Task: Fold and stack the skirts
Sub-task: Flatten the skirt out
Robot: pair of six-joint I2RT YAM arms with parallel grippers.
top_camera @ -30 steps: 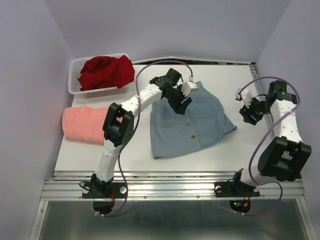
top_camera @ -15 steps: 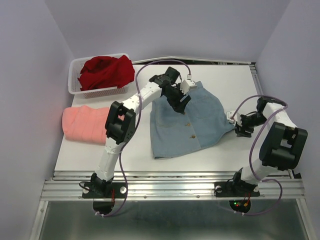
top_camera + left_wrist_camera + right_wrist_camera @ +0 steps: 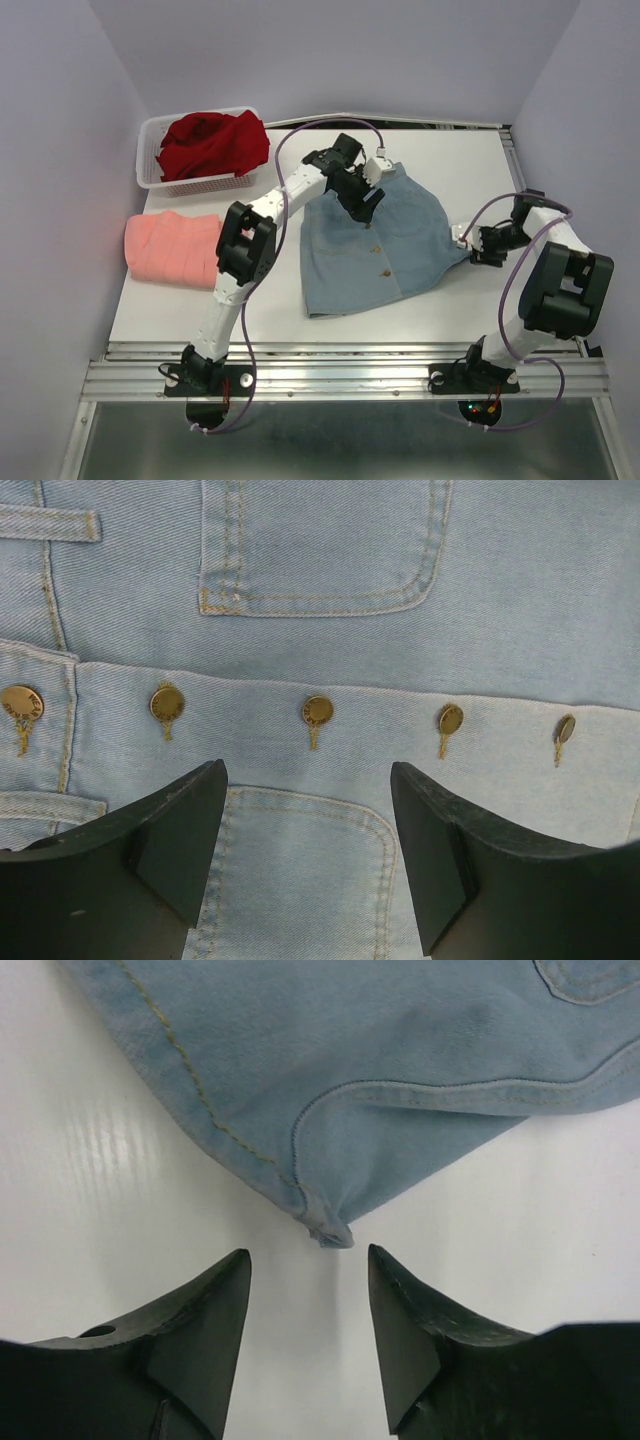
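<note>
Pink skirt (image 3: 170,250) is judged folded; blue skirt (image 3: 375,250) is spread unfolded on the table (image 3: 470,310), left gripper (image 3: 307,780) open over its buttons, right gripper (image 3: 308,1260) open at its corner; red skirt (image 3: 212,140) is left in the basket (image 3: 147,160).

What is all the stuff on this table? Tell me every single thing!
blue denim skirt: one, light blue, spread flat in the middle of the table
brass buttons: five showing in the left wrist view, in a row down the denim skirt's front
pink skirt: one, salmon pink, folded at the table's left edge
red skirt: one, dark red, bunched up in the basket
basket: one, white mesh plastic, far left corner
table: one, white, under everything
left gripper: one, black fingers, open above the denim skirt's buttons
right gripper: one, black fingers, open on either side of the denim skirt's right hem corner
</note>
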